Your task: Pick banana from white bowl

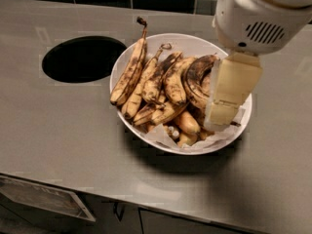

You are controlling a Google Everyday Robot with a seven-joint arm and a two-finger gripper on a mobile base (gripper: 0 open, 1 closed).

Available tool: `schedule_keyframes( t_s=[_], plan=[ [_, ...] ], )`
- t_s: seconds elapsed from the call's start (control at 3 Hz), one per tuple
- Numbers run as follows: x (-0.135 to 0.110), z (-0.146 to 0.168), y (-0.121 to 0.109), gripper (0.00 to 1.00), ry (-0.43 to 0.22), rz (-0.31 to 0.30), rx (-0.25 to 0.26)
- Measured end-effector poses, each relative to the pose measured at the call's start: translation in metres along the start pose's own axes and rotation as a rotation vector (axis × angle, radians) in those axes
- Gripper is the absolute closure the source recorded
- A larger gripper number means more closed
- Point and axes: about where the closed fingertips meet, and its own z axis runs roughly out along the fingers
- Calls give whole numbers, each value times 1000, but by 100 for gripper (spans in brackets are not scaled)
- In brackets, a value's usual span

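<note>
- Noting position: the gripper [223,112] hangs over the 3 o'clock side of the white bowl [195,43], its cream-coloured end above the fruit and the crumpled paper lining [158,134].
- We cannot tell whether the gripper is spread or pressed together. Only one broad cream face shows, and nothing is visibly pinched.
- The banana [191,79], the thick, strongly curved one with the dark brown-black skin, lies in the bowl's right half, about 2 o'clock from the bowl's centre.
- Key relation: the banana sits just beside the gripper, at 9 to 10 o'clock from it. We cannot say whether they are touching or only overlapping in view.
- Its long axis runs roughly 12 to 6. The arc bulges toward 9 o'clock, and the upper end curls over toward 1 o'clock, where it disappears behind the gripper.
- The long yellow bananas [130,72] fan out across the bowl's 9 to 11 o'clock side, well apart from the gripper.
- A dark round hole [83,58] in the counter [58,130] lies at 9 o'clock from the bowl.
- Judgement: we are in the approach phase and no grasp is made yet. There is one arm only, so no choice of side.
- The next move likely needs a small shift toward 9 o'clock, closing across the short axis of the curve.
- Risk: neighbouring fruit pressed against the target may be caught as well.
</note>
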Motion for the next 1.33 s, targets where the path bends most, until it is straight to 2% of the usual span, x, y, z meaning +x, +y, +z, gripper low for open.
schedule_keyframes(
  t_s=[0.33, 0.67, 1.0, 1.33],
  plan=[
    [-7, 12, 6, 0, -27, 128, -40],
    [-13, 1, 7, 0, -40, 120, -13],
    [-13, 1, 7, 0, -40, 120, -13],
    [-4, 15, 14, 0, -33, 212, -68]
  ],
)
